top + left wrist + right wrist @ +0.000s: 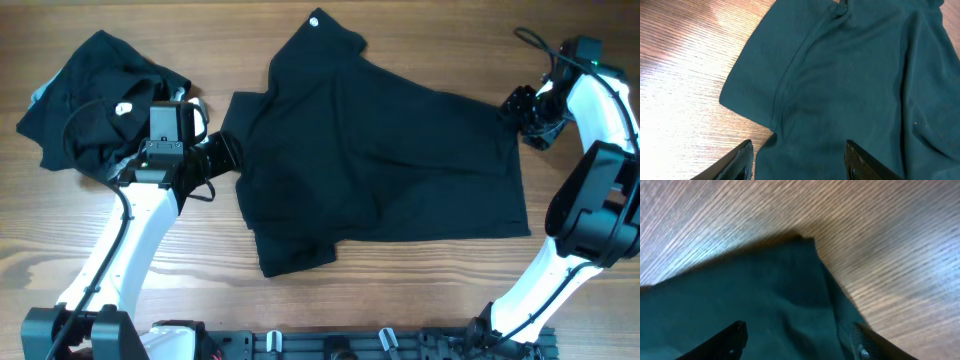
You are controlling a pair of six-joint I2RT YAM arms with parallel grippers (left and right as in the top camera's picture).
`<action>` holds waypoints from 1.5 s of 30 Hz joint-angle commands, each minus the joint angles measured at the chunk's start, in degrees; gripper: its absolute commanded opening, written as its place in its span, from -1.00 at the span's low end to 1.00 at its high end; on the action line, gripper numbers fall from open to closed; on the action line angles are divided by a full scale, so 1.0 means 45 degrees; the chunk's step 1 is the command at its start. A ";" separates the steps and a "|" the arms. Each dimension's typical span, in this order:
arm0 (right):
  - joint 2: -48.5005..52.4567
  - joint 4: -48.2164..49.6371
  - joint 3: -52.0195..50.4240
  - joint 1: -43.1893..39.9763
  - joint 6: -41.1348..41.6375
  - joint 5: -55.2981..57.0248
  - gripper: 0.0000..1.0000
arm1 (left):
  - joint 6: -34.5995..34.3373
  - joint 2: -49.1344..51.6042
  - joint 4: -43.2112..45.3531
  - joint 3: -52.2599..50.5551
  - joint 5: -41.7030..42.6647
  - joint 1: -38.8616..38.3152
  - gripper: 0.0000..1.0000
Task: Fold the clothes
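Observation:
A large black short-sleeved shirt (380, 160) lies spread on the wooden table, its white neck label at the top (316, 22). My left gripper (222, 152) is open at the shirt's left sleeve (765, 85), its fingers straddling the fabric edge (800, 160). My right gripper (520, 110) is open over the shirt's upper right corner (790, 280), fingers either side of the cloth (800, 340). A second crumpled black garment (95, 95) with a white label lies at the far left.
The wooden table (400, 290) shows bare wood in front of the shirt and along the back right. The arm bases and a black rail (350, 345) run along the front edge. A cable (535, 40) loops behind the right arm.

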 commanded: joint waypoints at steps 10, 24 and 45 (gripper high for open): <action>-0.0704 0.4294 -0.1637 -0.0384 -0.0146 -0.1953 -0.91 | -0.0175 -0.0117 0.0010 0.0185 0.0452 0.0039 0.17; -0.2021 0.3735 -0.1496 -0.2006 0.0573 0.0549 0.61 | -0.0117 -0.0117 0.0432 0.0180 0.1452 -0.0321 0.22; -0.2030 0.2089 0.0481 -0.4546 0.1107 -0.3337 0.83 | 0.0559 0.3400 -0.1209 0.0180 0.0622 -0.6042 0.19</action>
